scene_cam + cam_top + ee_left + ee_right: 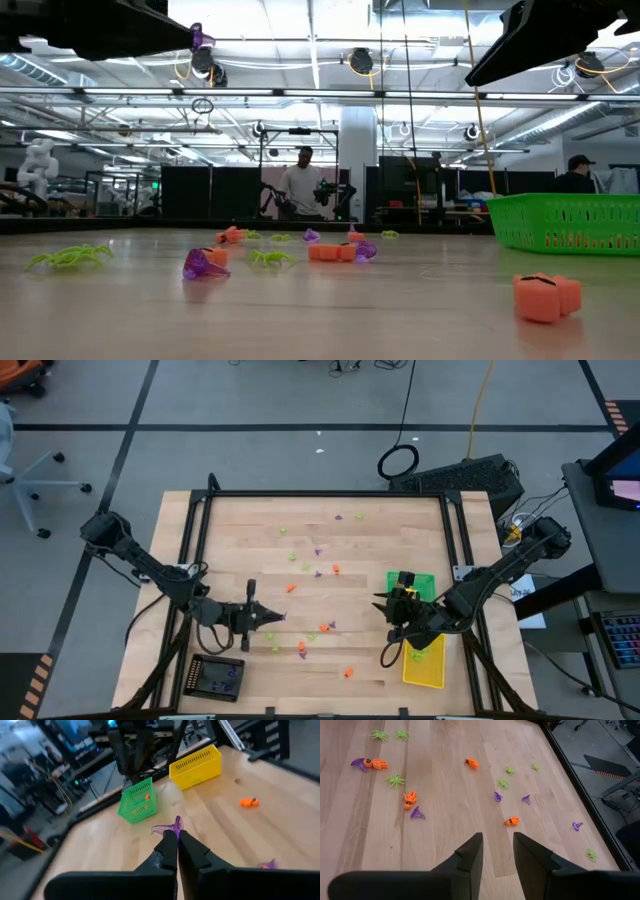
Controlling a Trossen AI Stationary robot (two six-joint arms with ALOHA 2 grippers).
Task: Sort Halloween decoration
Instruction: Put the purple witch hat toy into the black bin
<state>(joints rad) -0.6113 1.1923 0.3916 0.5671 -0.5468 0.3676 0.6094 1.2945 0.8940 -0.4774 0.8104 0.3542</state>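
The left gripper [176, 836] is closed on a purple trinket [170, 826], pinched at the very fingertips so that the piece projects beyond them. It is raised clear of the table [400, 540], on the side of the black tray [216, 678] nearest the table's middle. A fingertip pinch of this kind suits a piece far smaller than the fingers, and lifting it keeps it from dragging the loose pieces below.

The black tray already holds purple items. In my judgement the held piece is destined there, since the colour matches and the tray is just beside this gripper.

The right gripper [497, 845] stands part open with nothing between its fingers. It hovers over the table just beside the green tray [413, 585], on the side toward the black tray, and faces the scattered pieces. This reads as a waiting or approach posture.

The yellow tray [424, 660] lies touching or nearly touching the green tray. One tray per colour explains the layout.

The remaining Halloween decoration [318, 572] lies loose across the boards between the black tray and the green tray, and further on past both. Sorting appears well short of finished.
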